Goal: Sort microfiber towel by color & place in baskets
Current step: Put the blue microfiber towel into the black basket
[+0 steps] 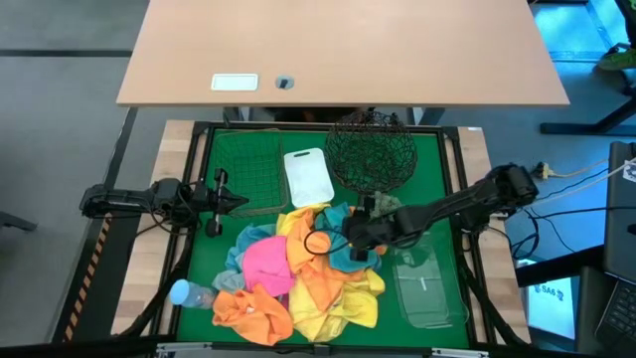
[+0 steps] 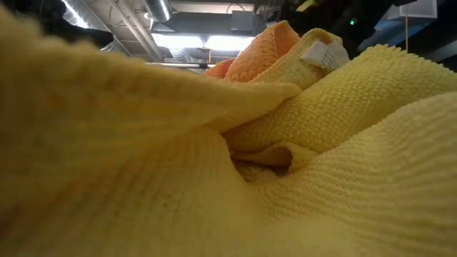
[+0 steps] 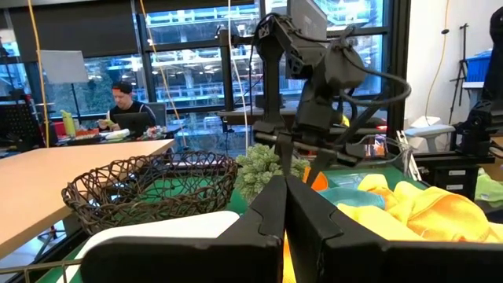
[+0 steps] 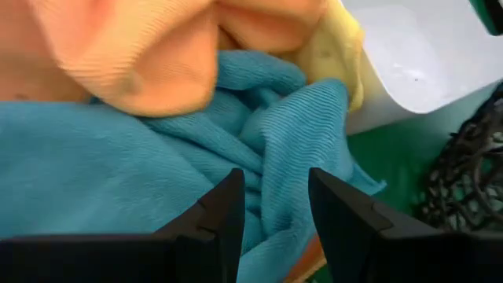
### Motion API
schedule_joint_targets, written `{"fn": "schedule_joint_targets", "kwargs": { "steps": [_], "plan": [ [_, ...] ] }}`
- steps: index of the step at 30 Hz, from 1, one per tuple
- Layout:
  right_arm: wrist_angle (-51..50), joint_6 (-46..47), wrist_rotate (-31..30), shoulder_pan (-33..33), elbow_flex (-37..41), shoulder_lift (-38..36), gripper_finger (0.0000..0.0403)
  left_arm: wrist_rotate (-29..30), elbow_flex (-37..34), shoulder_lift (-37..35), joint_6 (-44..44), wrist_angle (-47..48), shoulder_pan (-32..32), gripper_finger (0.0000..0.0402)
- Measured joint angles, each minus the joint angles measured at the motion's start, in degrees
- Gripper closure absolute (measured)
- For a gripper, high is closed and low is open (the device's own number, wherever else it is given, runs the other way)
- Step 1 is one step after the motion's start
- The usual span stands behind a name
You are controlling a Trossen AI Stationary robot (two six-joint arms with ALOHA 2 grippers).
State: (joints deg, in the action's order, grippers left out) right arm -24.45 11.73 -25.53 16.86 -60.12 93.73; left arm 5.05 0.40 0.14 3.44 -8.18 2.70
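Observation:
A pile of microfiber towels lies mid-table: yellow [image 1: 338,298], orange [image 1: 253,313], pink [image 1: 266,264] and teal [image 1: 343,257]. My right gripper [image 1: 350,235] is open just above the pile. In the right wrist view [image 4: 275,204] its fingers stand either side of a raised fold of the teal towel [image 4: 271,141]. My left gripper [image 1: 237,199] is shut and waits at the near edge of the dark wire-grid basket [image 1: 246,164]. The white tub [image 1: 308,176], round black mesh basket [image 1: 371,151] and clear tray [image 1: 427,283] hold no towel. Yellow towel [image 2: 300,143] fills the low view. My right gripper comes at the teal towel's raised fold [image 4: 275,161] from above, with one open finger on each side of it. Whether the fingertips [image 4: 229,206] touch the cloth I cannot tell.
A spiky grey-green ball plant [image 1: 386,204] sits just beyond my right gripper, between the round basket and the clear tray. A clear bottle with a blue cap [image 1: 189,294] lies at the pile's near-left. A tan desk [image 1: 338,50] stands beyond the table's far edge.

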Motion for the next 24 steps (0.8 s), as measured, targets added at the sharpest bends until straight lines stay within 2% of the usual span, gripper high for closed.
{"fn": "schedule_joint_targets", "kwargs": {
  "steps": [5,15,18,24],
  "plan": [
    [-0.79,0.04,-2.41,-0.06,0.00,1.39,0.0262,-0.01,0.00,0.00,0.00,0.01,0.00,0.0401],
    [-2.05,1.57,-0.46,-2.67,0.00,2.74,0.0272,-0.01,0.00,0.01,0.00,0.01,-0.01,0.0401],
    [-2.26,1.50,1.18,-2.69,0.00,2.74,0.0300,-0.01,0.00,0.00,0.00,0.01,-0.02,0.0401],
    [-2.08,1.35,5.08,-2.64,0.01,2.72,0.0392,-0.01,0.00,0.00,0.00,0.01,0.00,0.0401]
  ]
}}
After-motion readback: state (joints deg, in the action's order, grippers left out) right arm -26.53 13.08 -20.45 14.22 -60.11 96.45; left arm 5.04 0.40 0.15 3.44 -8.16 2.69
